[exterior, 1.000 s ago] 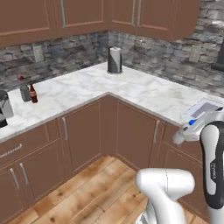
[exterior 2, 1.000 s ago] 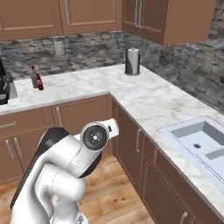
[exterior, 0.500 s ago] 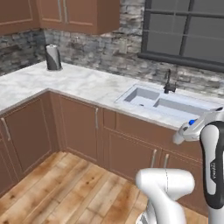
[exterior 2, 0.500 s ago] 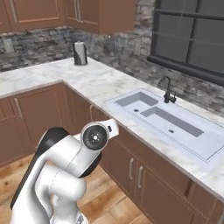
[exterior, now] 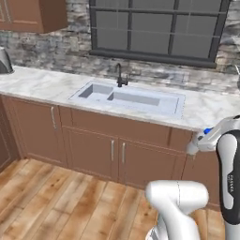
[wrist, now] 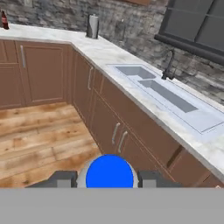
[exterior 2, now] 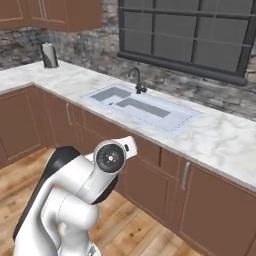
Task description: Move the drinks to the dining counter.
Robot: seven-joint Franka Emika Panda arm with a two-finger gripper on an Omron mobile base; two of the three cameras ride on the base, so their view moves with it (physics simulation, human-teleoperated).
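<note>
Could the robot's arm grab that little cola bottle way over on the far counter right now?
Probably not. The cola bottle stands far off down the counter, though the gripper is open and empty. The base would likely need to drive back there first.

Hand view: round blue marker (wrist: 109,176) between the dark fingers (wrist: 63,178); the jaws are empty. Small dark cola bottle (wrist: 4,20) at upper left, too small for detail. Left base view: paper towel holder (exterior: 4,61) cut by left edge.
</note>
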